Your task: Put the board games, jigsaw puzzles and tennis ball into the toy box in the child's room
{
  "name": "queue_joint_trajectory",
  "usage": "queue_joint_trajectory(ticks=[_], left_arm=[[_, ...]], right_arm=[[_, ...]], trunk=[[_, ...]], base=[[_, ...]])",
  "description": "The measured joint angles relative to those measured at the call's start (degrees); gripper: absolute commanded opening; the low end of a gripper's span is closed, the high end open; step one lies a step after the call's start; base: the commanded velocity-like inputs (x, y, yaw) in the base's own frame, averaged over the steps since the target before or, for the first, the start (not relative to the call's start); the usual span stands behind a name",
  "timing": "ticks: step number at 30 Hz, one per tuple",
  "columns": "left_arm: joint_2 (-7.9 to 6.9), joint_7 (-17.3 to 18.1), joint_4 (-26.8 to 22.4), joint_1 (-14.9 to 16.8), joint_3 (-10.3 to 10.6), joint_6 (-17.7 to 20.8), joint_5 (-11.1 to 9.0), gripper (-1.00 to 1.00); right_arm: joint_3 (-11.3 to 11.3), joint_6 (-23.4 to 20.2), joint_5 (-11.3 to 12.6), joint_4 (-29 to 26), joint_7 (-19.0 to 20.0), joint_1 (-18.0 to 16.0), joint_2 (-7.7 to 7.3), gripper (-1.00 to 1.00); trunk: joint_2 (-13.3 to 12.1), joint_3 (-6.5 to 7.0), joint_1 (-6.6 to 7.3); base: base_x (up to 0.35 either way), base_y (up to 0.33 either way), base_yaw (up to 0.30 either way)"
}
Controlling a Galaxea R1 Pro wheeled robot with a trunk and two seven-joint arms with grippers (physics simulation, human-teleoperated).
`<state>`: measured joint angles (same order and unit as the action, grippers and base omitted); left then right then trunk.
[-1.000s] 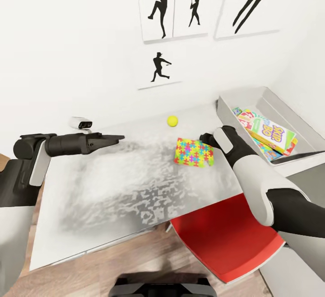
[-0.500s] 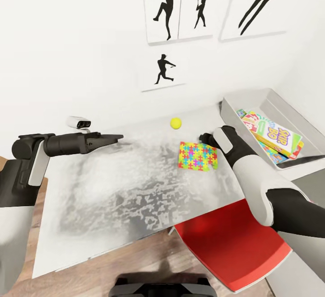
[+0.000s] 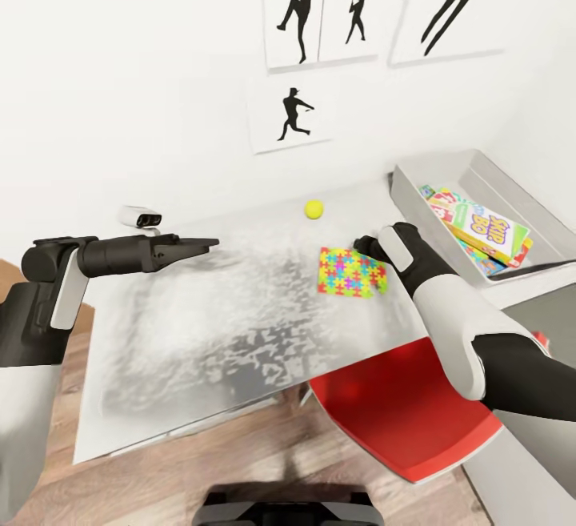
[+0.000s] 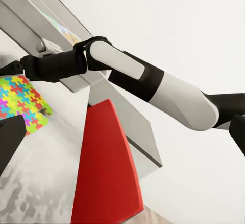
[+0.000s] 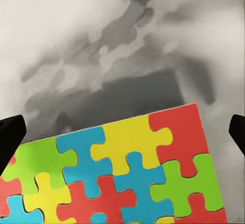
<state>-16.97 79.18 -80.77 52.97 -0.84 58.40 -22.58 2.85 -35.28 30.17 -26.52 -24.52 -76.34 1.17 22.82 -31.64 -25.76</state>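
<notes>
A jigsaw puzzle point(image 3: 352, 272) lies flat on the white table point(image 3: 224, 310), and its coloured pieces show close below in the right wrist view point(image 5: 117, 183). My right gripper point(image 3: 365, 245) hovers open at the puzzle's far right corner, nothing between its fingers point(image 5: 10, 134). The tennis ball point(image 3: 314, 208) rests near the wall behind the puzzle. At the table's right end stands the toy box point(image 3: 444, 166), holding the white and yellow Skip-Bo board game point(image 3: 486, 230) on top of other game boxes. My left gripper point(image 3: 204, 244) hangs open over the table's left half, empty.
A red chair point(image 3: 408, 414) is tucked under the table's near edge, below my right arm. A small white camera point(image 3: 142, 218) sits on my left wrist. Sports silhouette pictures point(image 3: 292, 114) hang on the white wall. Wood floor shows in front.
The whole picture has shifted a little, so the camera has moved. Both arms keep the same pose, and the ball and box lie as before, but the puzzle has moved toward the table's near edge.
</notes>
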Motion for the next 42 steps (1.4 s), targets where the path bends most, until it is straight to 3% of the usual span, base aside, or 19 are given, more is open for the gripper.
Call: queue_joint_trajectory(ticks=[16,42], left_arm=[[-0.07,0.0,0.0,0.0,0.0,-0.1,0.0,1.00],[-0.06,0.0,0.0,0.0,0.0,0.0,0.1,1.00]], right_arm=[[0.0,0.0,0.0,0.0,0.0,0.0,0.00,1.00],[0.0,0.0,0.0,0.0,0.0,0.1,-0.18,1.00]], trunk=[[0.0,0.00,-0.01],[0.0,0.00,-0.02]], base=[[-0.035,0.048,0.000],[-0.174,0.107,0.000]])
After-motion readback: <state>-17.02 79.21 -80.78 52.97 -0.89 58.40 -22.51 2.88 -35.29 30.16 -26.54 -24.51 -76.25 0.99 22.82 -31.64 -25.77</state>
